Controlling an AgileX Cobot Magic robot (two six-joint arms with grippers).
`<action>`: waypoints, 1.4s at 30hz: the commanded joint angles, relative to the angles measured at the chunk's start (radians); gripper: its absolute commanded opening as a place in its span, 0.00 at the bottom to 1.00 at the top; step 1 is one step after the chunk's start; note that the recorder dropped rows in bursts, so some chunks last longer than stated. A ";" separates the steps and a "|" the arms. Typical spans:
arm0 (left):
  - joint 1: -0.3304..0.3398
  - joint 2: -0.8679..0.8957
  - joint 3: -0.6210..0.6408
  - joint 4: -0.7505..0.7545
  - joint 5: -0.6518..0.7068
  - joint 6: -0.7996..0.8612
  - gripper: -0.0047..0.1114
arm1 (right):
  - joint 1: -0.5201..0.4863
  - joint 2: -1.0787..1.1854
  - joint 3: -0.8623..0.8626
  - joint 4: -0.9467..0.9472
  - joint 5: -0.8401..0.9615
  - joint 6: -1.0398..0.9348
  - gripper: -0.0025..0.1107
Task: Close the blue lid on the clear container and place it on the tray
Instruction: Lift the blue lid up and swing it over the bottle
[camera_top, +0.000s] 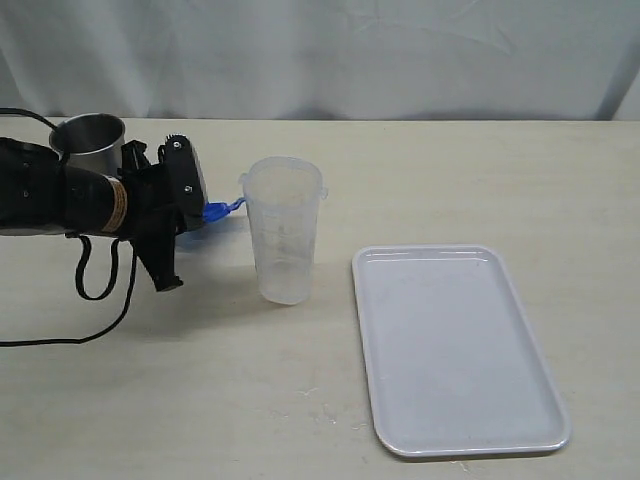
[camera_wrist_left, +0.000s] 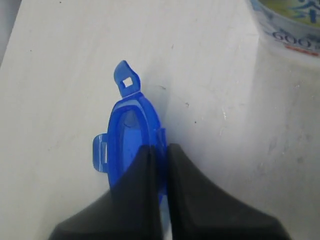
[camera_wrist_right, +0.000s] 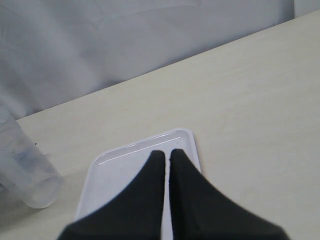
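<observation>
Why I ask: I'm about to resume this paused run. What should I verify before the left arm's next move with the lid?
1. Grip on the lid: ok. The left gripper is shut on the blue lid, pinching its edge.
2. Lid over the mouth: not ok. It hangs beside the clear container, short of its rim.
3. Container upright and open: ok.
4. Room on the tray: ok, nothing lies on it.
5. Path clear of the right gripper: ok. It is shut, out of the exterior view, apart from the container.
6. Gap between the steel cup and the left arm: cannot tell; they overlap in the exterior view.
</observation>
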 joint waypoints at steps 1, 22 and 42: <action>-0.001 -0.027 0.002 -0.033 0.017 -0.022 0.04 | -0.003 -0.004 0.004 0.001 0.002 0.001 0.06; -0.001 -0.263 0.002 -0.033 0.110 -0.415 0.04 | -0.003 -0.004 0.004 0.001 0.002 0.001 0.06; -0.001 -0.456 0.002 -0.028 -0.007 -0.820 0.04 | -0.003 -0.004 0.004 0.001 0.002 0.001 0.06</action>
